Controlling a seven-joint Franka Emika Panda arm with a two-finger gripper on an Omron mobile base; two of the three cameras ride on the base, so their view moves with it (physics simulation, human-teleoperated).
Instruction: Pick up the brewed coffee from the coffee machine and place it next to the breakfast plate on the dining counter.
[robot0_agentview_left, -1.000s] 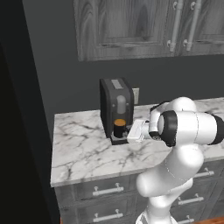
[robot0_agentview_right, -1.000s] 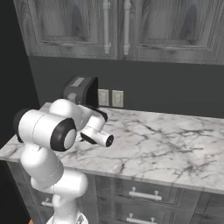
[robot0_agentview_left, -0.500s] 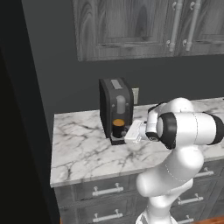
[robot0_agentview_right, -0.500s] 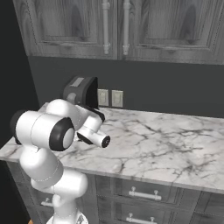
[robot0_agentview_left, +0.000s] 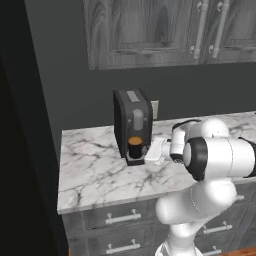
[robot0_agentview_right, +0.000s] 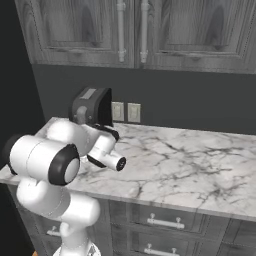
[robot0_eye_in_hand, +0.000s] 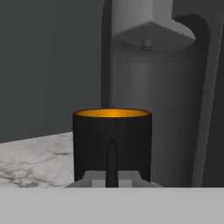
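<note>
Marble counter (robot0_agentview_left: 95, 170) under dark cupboards (robot0_agentview_right: 130, 30). Gripper (robot0_eye_in_hand: 112, 177) pinched tight on mug (robot0_eye_in_hand: 112, 142) handle, in machine (robot0_agentview_left: 131, 122).

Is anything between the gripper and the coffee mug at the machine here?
Nothing visible. In the hand view the black mug sits right in front of the gripper, handle centred between the fingers, under the coffee machine's spout. The fingers have shut at the handle.

Coffee machine (robot0_agentview_left: 132, 124) on marble counter (robot0_agentview_left: 95, 172)

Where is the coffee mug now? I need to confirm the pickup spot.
The coffee mug sits on the coffee machine's drip tray, left-centre in the left base view, on the marble counter.
</note>
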